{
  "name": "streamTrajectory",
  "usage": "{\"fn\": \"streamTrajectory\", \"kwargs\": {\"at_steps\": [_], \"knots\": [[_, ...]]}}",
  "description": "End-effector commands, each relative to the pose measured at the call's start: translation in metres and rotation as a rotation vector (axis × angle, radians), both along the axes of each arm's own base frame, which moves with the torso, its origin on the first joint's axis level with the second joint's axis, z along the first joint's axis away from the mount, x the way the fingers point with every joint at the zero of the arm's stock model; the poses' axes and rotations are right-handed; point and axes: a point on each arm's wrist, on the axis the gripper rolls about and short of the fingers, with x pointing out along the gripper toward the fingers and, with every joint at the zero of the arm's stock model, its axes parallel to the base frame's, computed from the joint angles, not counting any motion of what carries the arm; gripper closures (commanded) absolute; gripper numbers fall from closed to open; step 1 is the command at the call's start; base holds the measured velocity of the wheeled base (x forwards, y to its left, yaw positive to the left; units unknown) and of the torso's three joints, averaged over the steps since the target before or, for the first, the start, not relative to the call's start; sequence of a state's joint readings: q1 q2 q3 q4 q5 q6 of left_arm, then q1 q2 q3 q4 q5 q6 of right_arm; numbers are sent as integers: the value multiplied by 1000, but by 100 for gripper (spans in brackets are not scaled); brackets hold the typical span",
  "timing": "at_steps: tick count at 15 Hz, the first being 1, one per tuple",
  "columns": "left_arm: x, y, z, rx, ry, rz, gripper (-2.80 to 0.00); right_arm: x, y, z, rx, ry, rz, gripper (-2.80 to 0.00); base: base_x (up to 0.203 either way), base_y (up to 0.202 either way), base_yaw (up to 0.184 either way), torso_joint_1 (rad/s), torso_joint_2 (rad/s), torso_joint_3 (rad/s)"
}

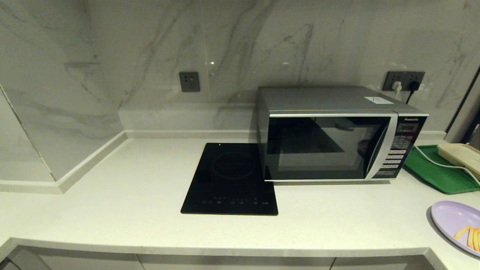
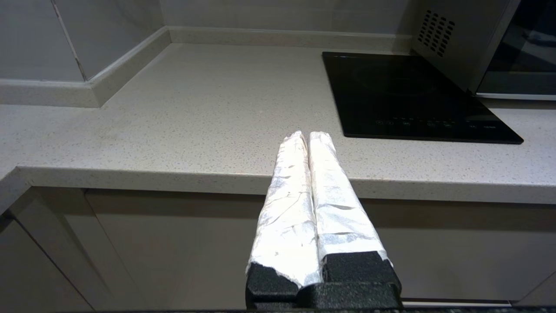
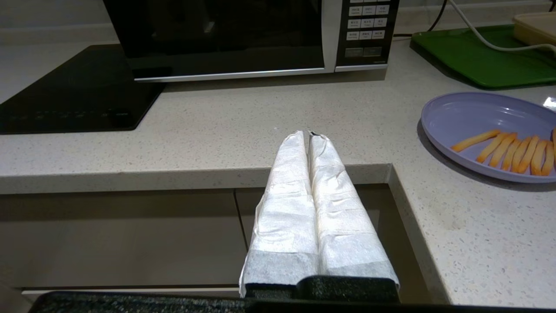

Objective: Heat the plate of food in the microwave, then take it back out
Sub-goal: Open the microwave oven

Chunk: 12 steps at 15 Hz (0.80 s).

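The microwave [image 1: 330, 135] stands on the worktop [image 1: 131, 210] with its door closed. The plate [image 1: 448, 215] of fries [image 1: 470, 236] lies well to the right of the microwave and nearer the worktop's front edge; a green tray [image 1: 437, 172] sits just beside the microwave's right flank, a black cooktop [image 1: 230, 180] at its left. The left end effector [image 2: 308, 135] and right end effector [image 3: 309, 134] both hang off the worktop's front edge, fingers pressed together, holding nothing. Nothing has begun, so the door likely comes first: open it fully before lifting the plate, and carry the plate level so the fries stay put.
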<state>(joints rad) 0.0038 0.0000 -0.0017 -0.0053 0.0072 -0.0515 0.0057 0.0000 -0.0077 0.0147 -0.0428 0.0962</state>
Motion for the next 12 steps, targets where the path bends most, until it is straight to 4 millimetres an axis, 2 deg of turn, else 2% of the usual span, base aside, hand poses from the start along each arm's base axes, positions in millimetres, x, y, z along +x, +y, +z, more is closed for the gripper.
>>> {"fn": "streamTrajectory", "kwargs": {"at_steps": [1,8,9,12], "knots": [[0,0,0,-1,-2,1,0,0,0,0,-1,1,0,0,0,0,0,0,0,0],[0,0,0,-1,-1,1,0,0,0,1,3,-3,-1,0,0,0,0,0,0,0],[0,0,0,-1,-1,1,0,-3,0,11,11,-33,0,0,0,0,0,0,0,0],[0,0,0,-1,-1,1,0,-10,0,79,101,-99,24,0,0,0,0,0,0,0]]}}
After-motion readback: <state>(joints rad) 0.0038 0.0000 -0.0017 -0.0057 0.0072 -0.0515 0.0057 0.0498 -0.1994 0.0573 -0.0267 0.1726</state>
